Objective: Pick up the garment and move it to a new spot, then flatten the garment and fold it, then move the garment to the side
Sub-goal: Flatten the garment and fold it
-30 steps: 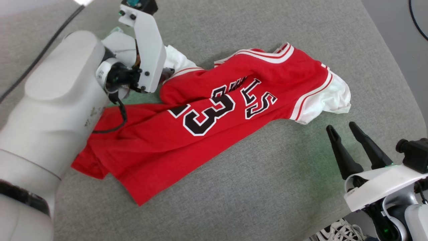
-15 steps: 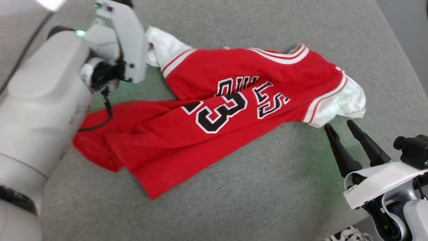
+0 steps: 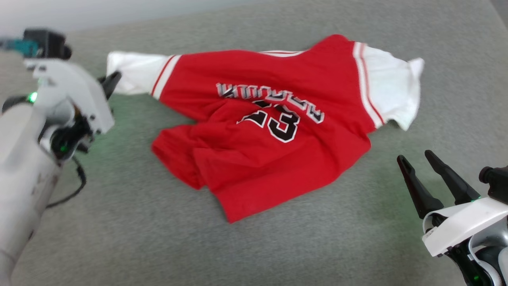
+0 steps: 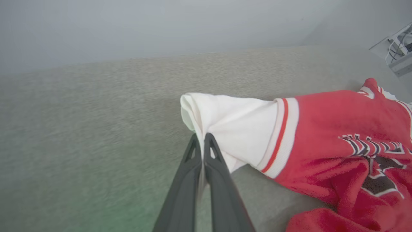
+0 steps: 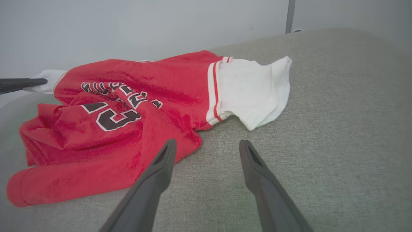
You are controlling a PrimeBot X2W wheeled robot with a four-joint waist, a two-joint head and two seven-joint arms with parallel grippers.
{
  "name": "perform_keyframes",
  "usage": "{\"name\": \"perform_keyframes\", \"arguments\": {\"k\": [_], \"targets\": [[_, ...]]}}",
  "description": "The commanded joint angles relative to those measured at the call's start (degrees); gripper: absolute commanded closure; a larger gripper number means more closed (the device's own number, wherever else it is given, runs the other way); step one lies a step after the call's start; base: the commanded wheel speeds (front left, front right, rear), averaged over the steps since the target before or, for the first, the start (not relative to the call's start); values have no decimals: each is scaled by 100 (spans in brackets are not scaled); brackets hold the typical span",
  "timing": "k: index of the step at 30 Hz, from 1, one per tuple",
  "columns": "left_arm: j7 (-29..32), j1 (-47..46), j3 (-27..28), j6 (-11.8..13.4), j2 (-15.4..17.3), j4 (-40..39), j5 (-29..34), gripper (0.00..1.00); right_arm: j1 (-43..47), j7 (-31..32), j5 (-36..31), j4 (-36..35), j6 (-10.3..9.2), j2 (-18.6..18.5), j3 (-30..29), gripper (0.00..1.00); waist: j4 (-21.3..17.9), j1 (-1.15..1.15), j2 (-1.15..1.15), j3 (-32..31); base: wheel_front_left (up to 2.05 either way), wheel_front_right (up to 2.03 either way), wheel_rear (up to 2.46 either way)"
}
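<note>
Where the left gripper comes in at the left edge of the head view, its 2 dark fingers are pressed together on the cuff end of a white sleeve of the garment. The left wrist view shows a fold of the white cloth pinched in the thin slit between them. That sleeve is drawn out straight toward the gripper, and its red-and-white striped trim meets the red body just to the right.

The garment lies on a grey padded surface, roughly in the middle of the head view, print side up. Its upper part is spread fairly flat, while the lower part is bunched into folds. 1 thick fold runs across the black lettering, so the word cannot be read, and the 23 below it is partly creased. The bottom hem points toward the robot. Farther right, the other white sleeve lies flat on the surface.

At the lower right, the right gripper hovers near the garment's right side but apart from it, its fingers spread wide with nothing between them. In the right wrist view the gap between them frames bare grey fabric just beside the red hem.
</note>
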Motion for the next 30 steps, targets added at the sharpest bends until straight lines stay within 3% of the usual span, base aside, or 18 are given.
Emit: {"name": "perform_keyframes", "arguments": {"k": [1,10,17,18,19,21,22,30], "targets": [[-121,253,41,13,90,3,-86,100,106,88,-68,-80,0,-21,-76,0,463,0,0,-302,0,0,0],[-424,754,87,200,319,188,-114,100,216,421,-146,-383,0,21,-222,0,632,0,0,-326,0,0,0],[-414,986,24,277,267,279,-133,100,285,561,-144,-508,0,23,-264,0,545,0,0,-324,0,0,0],[-396,1023,-11,260,260,287,-114,92,306,575,-141,-513,0,21,-260,0,534,0,0,-332,0,0,0],[-381,1058,-31,244,254,289,-103,69,331,583,-140,-514,0,22,-262,0,526,0,0,-339,0,0,0],[-423,1117,-41,212,257,306,-113,7,364,607,-135,-515,0,27,-274,0,517,0,0,-356,0,0,0],[-455,1156,-42,209,255,307,-120,0,376,619,-136,-515,0,26,-282,0,518,0,0,-374,0,0,0],[-1062,1419,-9,177,291,81,-13,0,525,763,-184,-559,0,-24,-379,0,666,0,0,-552,0,0,0]]}}
